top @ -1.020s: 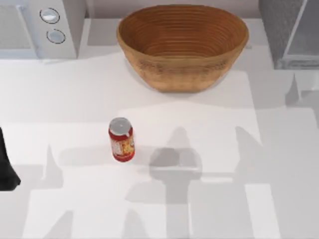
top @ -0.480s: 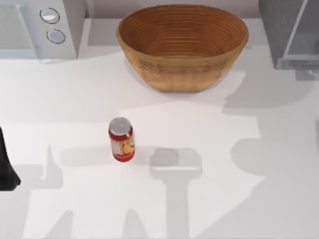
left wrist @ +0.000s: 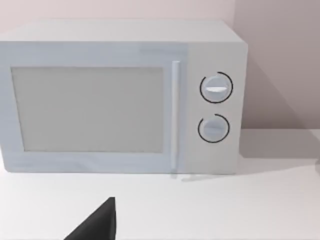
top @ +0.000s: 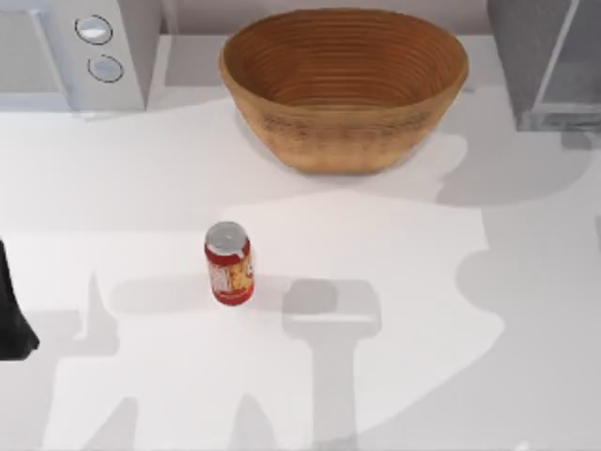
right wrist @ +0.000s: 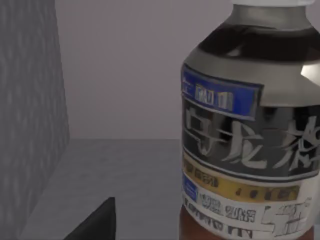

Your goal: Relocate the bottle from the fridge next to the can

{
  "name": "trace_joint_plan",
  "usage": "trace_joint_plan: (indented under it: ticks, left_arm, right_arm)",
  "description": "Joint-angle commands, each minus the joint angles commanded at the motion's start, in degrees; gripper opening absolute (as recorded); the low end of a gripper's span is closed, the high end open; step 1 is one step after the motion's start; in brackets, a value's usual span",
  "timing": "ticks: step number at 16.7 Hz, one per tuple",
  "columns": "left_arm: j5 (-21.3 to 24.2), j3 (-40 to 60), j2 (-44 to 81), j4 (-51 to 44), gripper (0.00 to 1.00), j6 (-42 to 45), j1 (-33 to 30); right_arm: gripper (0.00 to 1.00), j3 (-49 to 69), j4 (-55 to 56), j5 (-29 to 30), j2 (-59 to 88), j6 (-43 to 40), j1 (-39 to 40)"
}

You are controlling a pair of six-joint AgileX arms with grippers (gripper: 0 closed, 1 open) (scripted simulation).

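"Top view: what is biggest?"
"The white desk [top: 141, 188], then the brown basket at its far side."
"And the bottle?"
"Right wrist view: the bottle [right wrist: 250, 150] stands inside the fridge, close to the right end effector [right wrist: 97, 225]. Open or closed, I cannot tell. The left arm [top: 11, 319] is at the desk's left edge. The small red can [top: 229, 265] stands mid-desk."

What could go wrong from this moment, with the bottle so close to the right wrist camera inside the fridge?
1. The bottle stands very near the grey fridge wall; a skewed approach might tip it or scrape the wall.
2. The basket lies between the fridge and the can, so a low carry could clip its rim.
3. Setting down too close could topple the upright can.
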Motion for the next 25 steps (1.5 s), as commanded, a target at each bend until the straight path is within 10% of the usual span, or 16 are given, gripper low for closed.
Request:
trace_joint_plan:
  ticks: [15, 25]
  left_arm:
    - [0.0, 0.0, 0.0, 0.0, 1.0, 0.0, 0.0]
    - [0.0, 0.0, 0.0, 0.0, 1.0, 0.0, 0.0]
  right_arm:
    - [1.0, 16.67, -7.34, 1.51, 9.09, -0.08, 1.15]
    - [0.25, 16.67, -7.34, 1.51, 9.09, -0.08, 1.15]
